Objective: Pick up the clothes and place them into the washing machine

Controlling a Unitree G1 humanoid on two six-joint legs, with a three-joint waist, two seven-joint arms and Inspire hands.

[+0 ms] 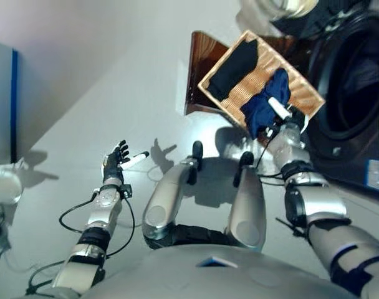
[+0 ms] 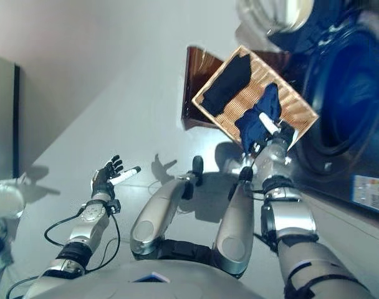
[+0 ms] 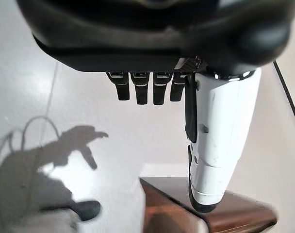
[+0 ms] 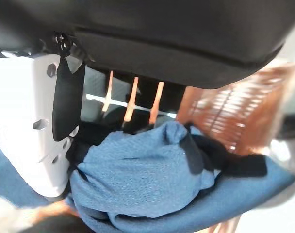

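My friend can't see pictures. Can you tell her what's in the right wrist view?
The robot's right hand, dark with a white-covered thumb, is closed around a bunched blue mesh garment with black trim. Behind the cloth is the woven tan wicker basket it is being taken from.

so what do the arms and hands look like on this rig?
Both arms are silver-grey with black bands at the joints. Each ends in a dark hand: the left hand and right hand have black fingers and a white thumb cover with a black strap along it. Silver wrist housings sit behind the hands.
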